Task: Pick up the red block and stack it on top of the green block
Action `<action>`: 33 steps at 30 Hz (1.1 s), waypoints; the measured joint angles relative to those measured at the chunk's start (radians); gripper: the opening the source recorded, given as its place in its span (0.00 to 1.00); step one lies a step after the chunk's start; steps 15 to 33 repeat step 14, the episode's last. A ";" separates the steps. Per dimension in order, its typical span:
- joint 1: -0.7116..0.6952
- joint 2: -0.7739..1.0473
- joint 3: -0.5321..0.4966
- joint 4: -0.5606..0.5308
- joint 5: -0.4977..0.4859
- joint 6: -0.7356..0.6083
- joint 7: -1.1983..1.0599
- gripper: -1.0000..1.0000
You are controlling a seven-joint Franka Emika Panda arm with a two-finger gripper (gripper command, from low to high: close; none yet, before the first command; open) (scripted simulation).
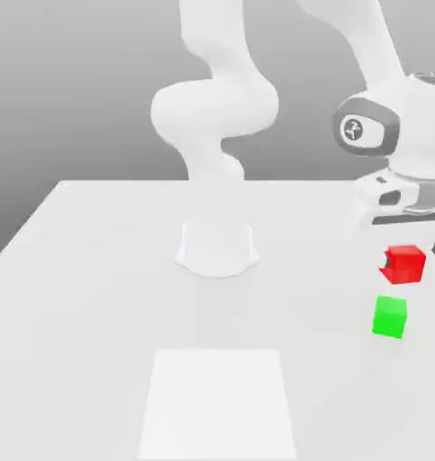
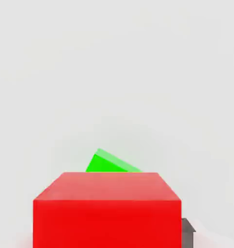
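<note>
The red block (image 1: 406, 264) hangs in the air at the exterior view's right, and my gripper (image 1: 404, 261) is shut on it from above. One dark fingertip (image 1: 384, 265) shows against the block's side. The green block (image 1: 389, 317) rests on the white table just below the red one, slightly toward the exterior view's left, with a gap between them. In the hand view the red block (image 2: 106, 208) sits close to the camera, the green block (image 2: 109, 163) peeks out from behind it, and a grey fingertip (image 2: 187, 230) shows beside the red block.
My arm's white base (image 1: 217, 248) stands mid-table. A paler square patch (image 1: 219, 401) lies on the table (image 1: 86, 297) near its front edge. The blocks are close to the table's edge at the exterior view's right.
</note>
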 joint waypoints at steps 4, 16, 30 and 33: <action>-0.025 0.072 -0.005 0.008 -0.128 0.043 0.093 0.00; -0.026 0.208 -0.026 0.008 -0.246 0.190 0.178 1.00; -0.026 0.208 -0.026 0.008 -0.246 0.190 0.178 1.00; -0.026 0.208 -0.026 0.008 -0.246 0.190 0.178 1.00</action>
